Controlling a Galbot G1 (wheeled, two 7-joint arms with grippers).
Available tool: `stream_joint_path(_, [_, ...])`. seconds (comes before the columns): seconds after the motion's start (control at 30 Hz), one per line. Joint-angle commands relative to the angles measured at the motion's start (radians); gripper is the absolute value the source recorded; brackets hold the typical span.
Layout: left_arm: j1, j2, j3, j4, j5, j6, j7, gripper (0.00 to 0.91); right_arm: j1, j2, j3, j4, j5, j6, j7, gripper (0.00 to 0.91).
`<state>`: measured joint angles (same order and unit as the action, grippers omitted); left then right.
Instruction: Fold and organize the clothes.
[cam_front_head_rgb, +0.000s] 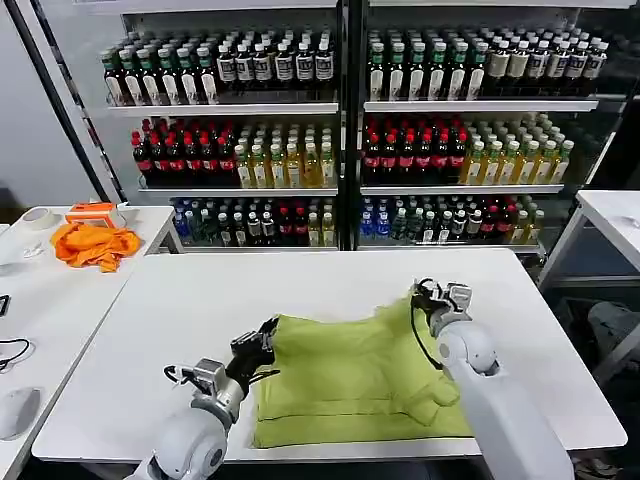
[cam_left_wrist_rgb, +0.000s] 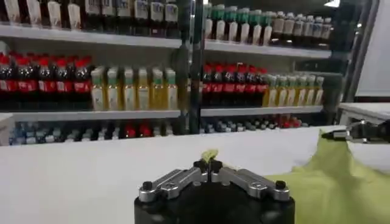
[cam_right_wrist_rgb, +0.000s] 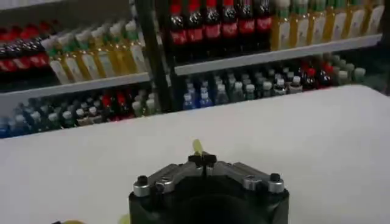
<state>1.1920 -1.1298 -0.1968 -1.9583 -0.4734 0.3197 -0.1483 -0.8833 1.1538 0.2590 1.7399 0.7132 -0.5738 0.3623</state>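
Both end effectors (cam_front_head_rgb: 268, 335) (cam_front_head_rgb: 424, 291) clamped tight on soft, rumpled lime T-shirt (cam_front_head_rgb: 350, 380) corners.

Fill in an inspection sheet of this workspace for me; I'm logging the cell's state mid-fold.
Surface: white table, bare apart from the garment.
Job's things: lime T-shirt lying partly folded near the front edge.
Clutter: orange cloth on the side table to the left, with a tape roll.
Grippers: left gripper pinching the shirt's left edge; right gripper pinching its far right corner; fingers shut on fabric in both wrist views.
Cables: black cable on the side table.
Surroundings: shelves of bottled drinks behind.
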Motion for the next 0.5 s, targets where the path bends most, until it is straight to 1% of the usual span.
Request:
stream_joint_path(0.03, [0.083,0.003,-0.012,-0.064,0.019,-0.007,0.008,0.02,-0.222,-0.047,0.059,0.283,-0.009,-0.003,-0.001,0.0])
stream_joint_path(0.13, [0.105,0.004,-0.018,-0.074,0.024,-0.007,0.01,0.02,-0.301,-0.072,0.118,0.353,-0.008,-0.003,-0.005,0.0])
stream_joint_path(0.17, [0.116,0.004,-0.021,-0.075,0.025,-0.008,0.009,0.02,-0.345,-0.09,0.162,0.392,-0.007,-0.002,-0.012,0.0])
stream_joint_path(0.33, [0.159,0.003,-0.036,-0.092,0.026,-0.011,0.008,0.02,-0.46,-0.134,0.278,0.467,0.011,0.001,-0.025,0.0])
stream_joint_path(0.5, [0.217,-0.009,-0.044,-0.111,0.048,-0.015,0.003,0.02,-0.565,-0.133,0.338,0.507,0.018,0.005,-0.033,0.0])
